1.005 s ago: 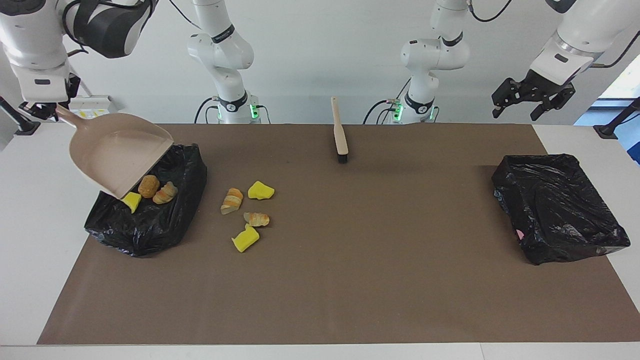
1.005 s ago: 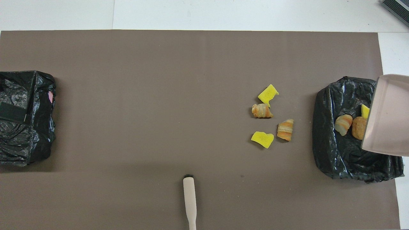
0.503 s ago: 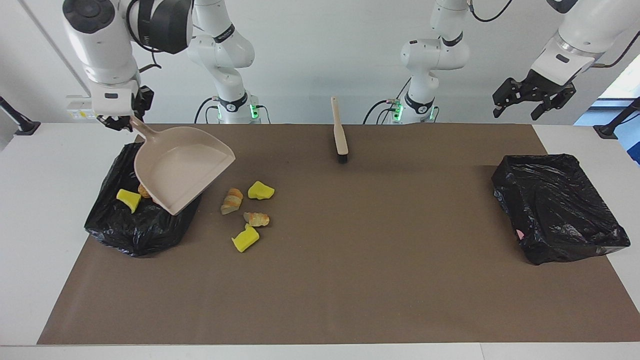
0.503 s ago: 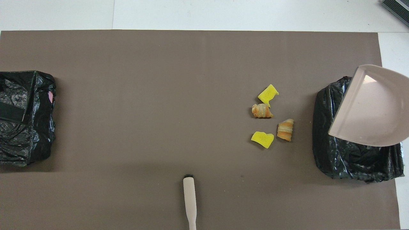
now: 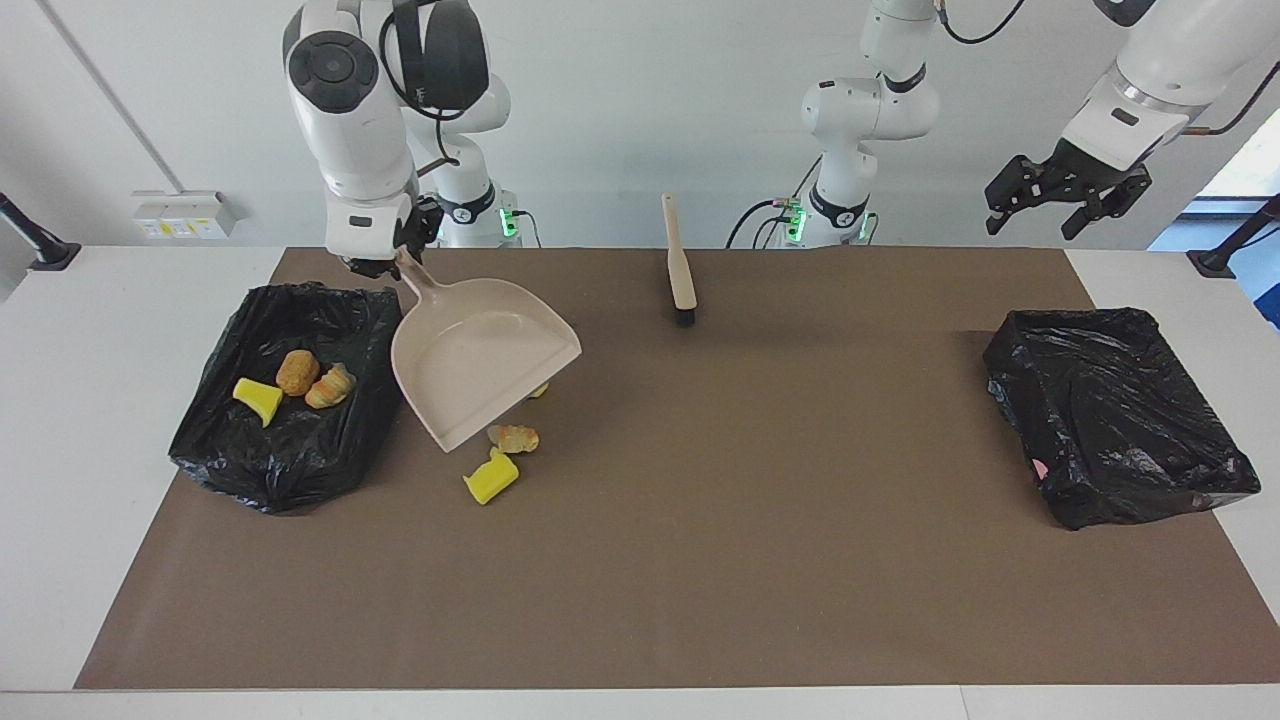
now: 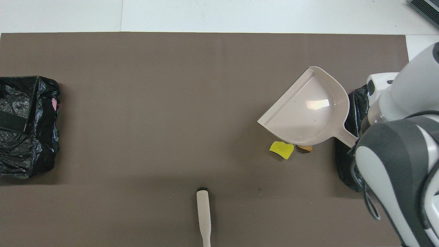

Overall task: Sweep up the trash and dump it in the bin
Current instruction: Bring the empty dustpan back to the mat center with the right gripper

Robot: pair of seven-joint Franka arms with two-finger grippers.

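Note:
My right gripper [image 5: 385, 264] is shut on the handle of the beige dustpan [image 5: 480, 365]. It holds the pan tilted, empty, over the loose trash beside the black bin [image 5: 290, 440] at the right arm's end. Three lumps lie in that bin: a yellow sponge chunk [image 5: 256, 398], a brown piece [image 5: 297, 371] and a bread piece [image 5: 331, 385]. On the mat a bread piece [image 5: 513, 437] and a yellow chunk [image 5: 491, 478] show; the pan covers others. In the overhead view the dustpan [image 6: 308, 109] hides all but one yellow chunk [image 6: 282, 150] and the end of a bread piece. My left gripper [image 5: 1040, 212] waits open, raised over the table's edge.
A brush [image 5: 680, 262] with a beige handle lies on the brown mat near the robots, midway between the arms; it also shows in the overhead view [image 6: 203, 216]. A second black-lined bin [image 5: 1115, 410] stands at the left arm's end. My right arm [image 6: 394, 164] covers most of the first bin from above.
My right arm has swung the dustpan off the bin toward the mat's middle, over the loose lumps, and levelled it. Three lumps stay in the bin. The left arm has not moved.

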